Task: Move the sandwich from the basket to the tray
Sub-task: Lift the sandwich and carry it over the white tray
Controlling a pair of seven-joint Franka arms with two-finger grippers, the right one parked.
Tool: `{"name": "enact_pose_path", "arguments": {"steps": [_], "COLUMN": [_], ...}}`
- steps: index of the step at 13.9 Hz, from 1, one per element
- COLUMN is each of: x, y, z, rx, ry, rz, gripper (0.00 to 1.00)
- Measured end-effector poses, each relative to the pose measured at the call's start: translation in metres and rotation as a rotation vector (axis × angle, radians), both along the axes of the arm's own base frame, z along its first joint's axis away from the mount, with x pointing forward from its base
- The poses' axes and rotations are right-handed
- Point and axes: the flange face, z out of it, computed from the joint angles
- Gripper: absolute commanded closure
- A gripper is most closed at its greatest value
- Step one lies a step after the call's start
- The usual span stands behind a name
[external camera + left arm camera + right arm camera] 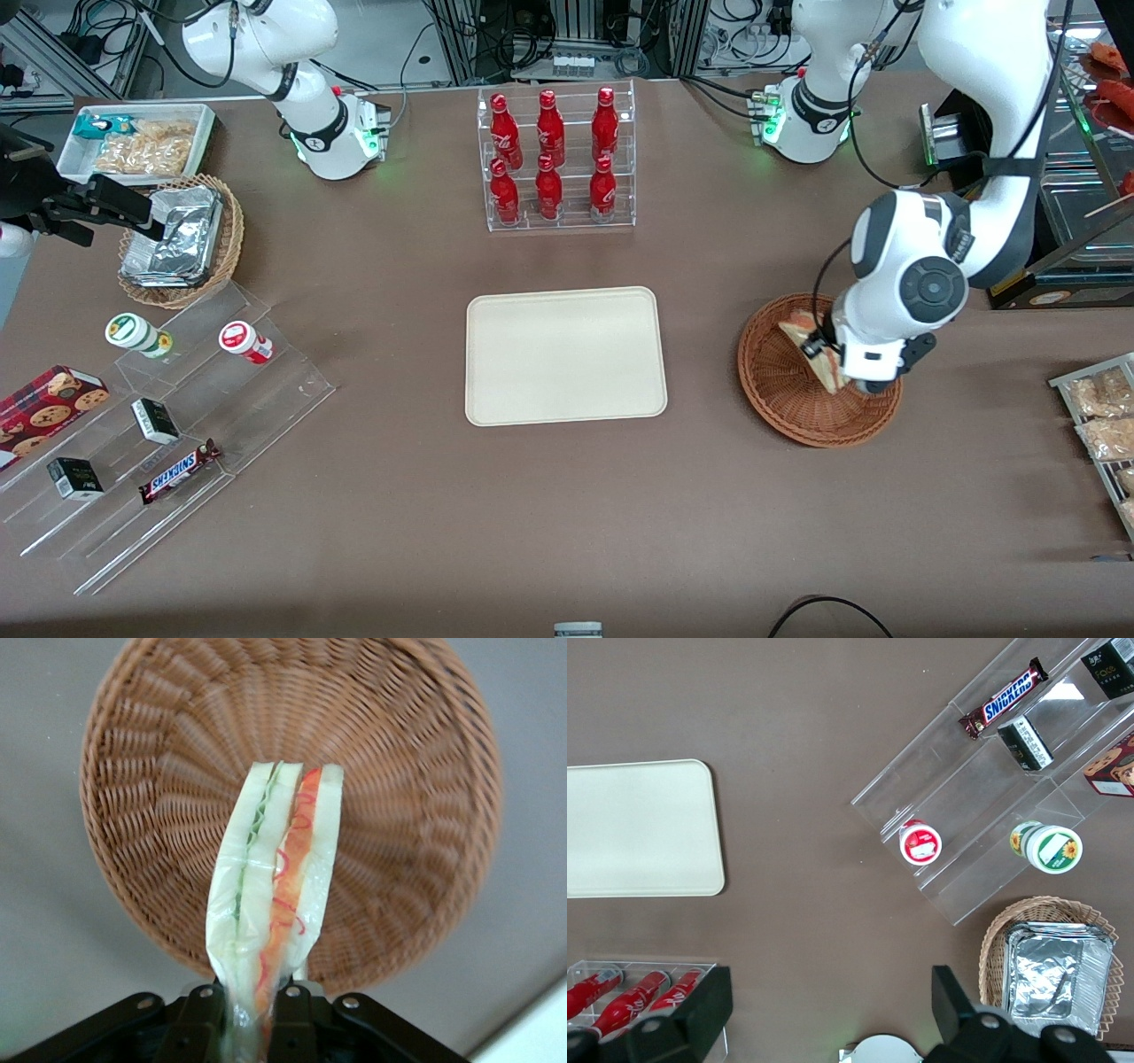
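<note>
While it hangs just above the basket (819,372), the gripper (828,359) has its two black fingers (199,1014) pressed tight on the sandwich (275,895). The wrist view shows the fingers pinching one end of the wrapped wedge. The white bread, a green layer and a red-orange layer run along its cut edge. The sandwich sticks out from the fingers over the middle of the basket. I cannot tell if it touches the woven bottom.

The basket is round, shallow and reddish-brown. It sits on the brown table (567,514) toward the working arm's end.

The tray (565,354) lies flat in the middle of the table, well apart from the basket. It is cream colored with round corners and a low rim.

Farther from the front camera than the tray stands a clear rack of red bottles (554,155).

Toward the parked arm's end sits a lighter wicker basket (226,244) with foil packets (173,239) in it. Near it, farther from the camera, is a white bin of snacks (137,142). Nearer the camera is a clear stepped shelf (177,443) with two small round tubs (137,335), small dark boxes (75,478), a Snickers bar (180,471) and a cookie box (49,403).
</note>
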Motion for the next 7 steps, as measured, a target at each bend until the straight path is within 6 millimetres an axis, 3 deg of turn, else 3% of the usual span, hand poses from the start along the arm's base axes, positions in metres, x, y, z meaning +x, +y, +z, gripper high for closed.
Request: {"name": "enact_pose_path", "arguments": {"steps": [2,5,7], "x": [-0.01,-0.028,-0.03], "y": [-0.043,-0.112,-0.154], "z": [0.007,-0.001,-0.009], "rx": [-0.004,-0.016,-0.026], "ry": [-0.003,-0.016,-0.022], "rz": [-0.087,-0.223,-0.298], "gripper": [0.91,0.91,0.91]}}
